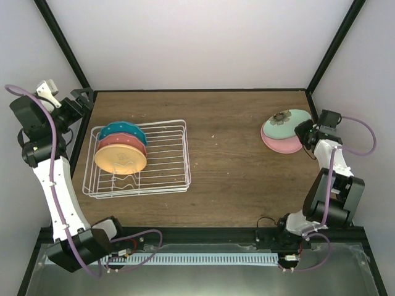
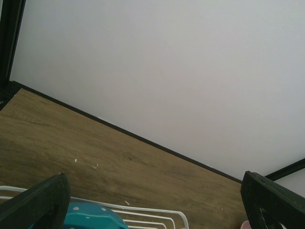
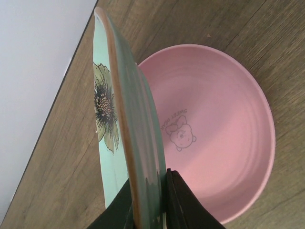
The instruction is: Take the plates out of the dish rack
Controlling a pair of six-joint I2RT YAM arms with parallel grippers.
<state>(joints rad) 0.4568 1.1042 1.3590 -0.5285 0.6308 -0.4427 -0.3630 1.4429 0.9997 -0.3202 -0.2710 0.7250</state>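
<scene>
the right gripper [image 3: 147, 200] has its jaws clamped on the rim of the mint green plate [image 3: 128, 119], one finger on each face. it holds the plate tilted on edge over the pink plate [image 3: 214, 133], which lies flat on the table [image 3: 267, 28]. whether the mint plate's lower edge touches the pink one cannot be told. the left gripper [image 2: 153, 191] has its jaws spread wide and holds nothing. it hovers near the far left corner of the table, high above the teal-blue plate [image 2: 93, 217].

the step in hand looks like setting the second plate down. two plates are out of the rack. three stand in its left end: teal-blue at the back, then salmon-red [image 1: 120, 143], then orange-yellow [image 1: 120, 158]. the next move probably calls for tipping the mint plate flat onto the pink one, lowering it until it rests, then opening the jaws and drawing back toward the near side. letting go while the plate is this steep could let it slide or clatter off.

the pink plate sits near the table's right edge and the right frame post [image 1: 330, 55], so there is little room on that side. a broad stretch of bare wood between the rack and the stack gives the easy path. the left gripper is hemmed in by the left frame post [image 1: 62, 46] and the table's left edge, so its free way is down onto the teal-blue rim and then up.
</scene>
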